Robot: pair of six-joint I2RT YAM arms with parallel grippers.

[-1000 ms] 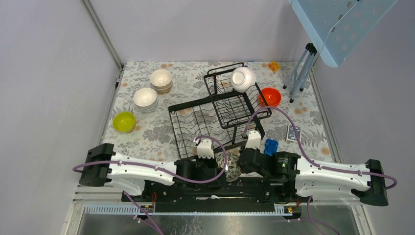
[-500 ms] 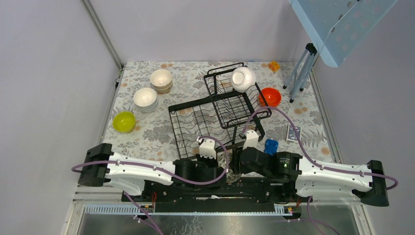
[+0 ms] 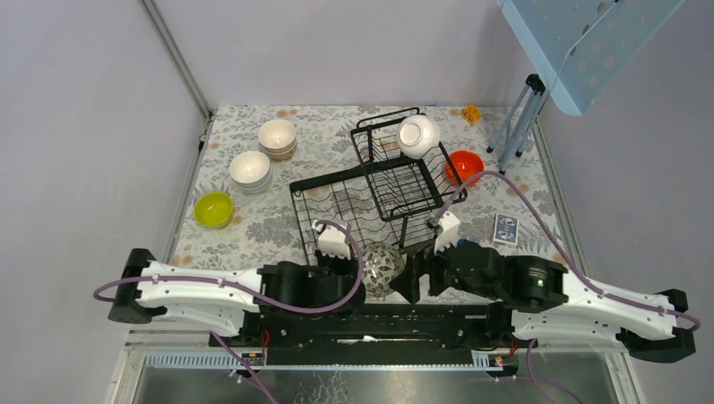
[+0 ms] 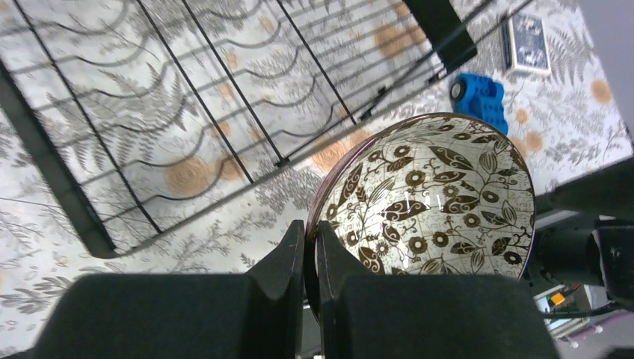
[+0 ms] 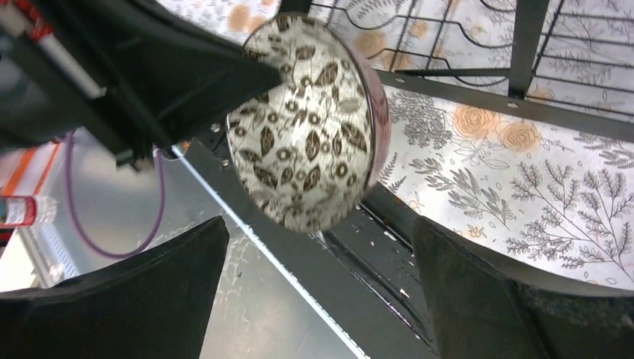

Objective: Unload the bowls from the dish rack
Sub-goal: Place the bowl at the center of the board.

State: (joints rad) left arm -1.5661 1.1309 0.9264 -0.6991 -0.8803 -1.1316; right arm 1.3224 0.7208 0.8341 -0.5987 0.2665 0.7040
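top external. dish rack [image 3: 370,202] sits mid-table on the floral cloth [image 3: 253,236]. one white bowl [image 3: 418,135] lies on its side in the rack's upper basket, and the lower tray shows no bowls. already out of the rack: an orange-red bowl [image 3: 465,166] just right of it; a yellow-green bowl [image 3: 213,209], a white stack [image 3: 250,170] and a cream stack [image 3: 277,136] well to its left. the dark-patterned bowl [image 3: 380,268] hangs just off the rack's near edge, between the two arms. the left gripper [image 3: 364,268] is at its left rim, and the right gripper [image 3: 412,278] is just beside it on the other side.

left wrist. left gripper [image 4: 310,241] is clamped on the bowl's [image 4: 434,202] rim, one finger inside and one outside, so the bowl hangs tilted with its inside facing up. a pinch on the wall is probably the only hold a bowl this wide allows. the rack's frame [image 4: 52,172] is below and beyond, and a blue block [image 4: 478,97] lies near the rack's corner.

right wrist. right gripper [image 5: 318,224] has its jaws spread wide and grips nothing. the bowl [image 5: 306,127] stands on edge ahead of the fingers and appears clear of both. the left gripper [image 5: 247,71] holds its far rim. this reads as a handover point, direction not clear. next up, likely, is setting this bowl on the cloth away from the rack.
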